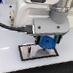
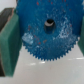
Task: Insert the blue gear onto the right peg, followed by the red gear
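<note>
Fingers [image 1: 48, 42] clamped on blue gear [image 1: 47, 43], hanging at frame centre just above plate [image 1: 27, 53] on bench [image 1: 4, 60]; first insertion underway, next needing hub bore aligned over peg, then lowering.

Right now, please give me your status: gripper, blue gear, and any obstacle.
Gripper shut on blue gear. Gear held above grey plate. Peg visible, red gear not visible. No obstacle seen.

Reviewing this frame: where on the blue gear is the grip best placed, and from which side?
On opposite rim edges, from above, as here. The blue gear lies flat between the gripper fingers, leaving its centre hole uncovered, over the plate. A peg is discernible.
</note>
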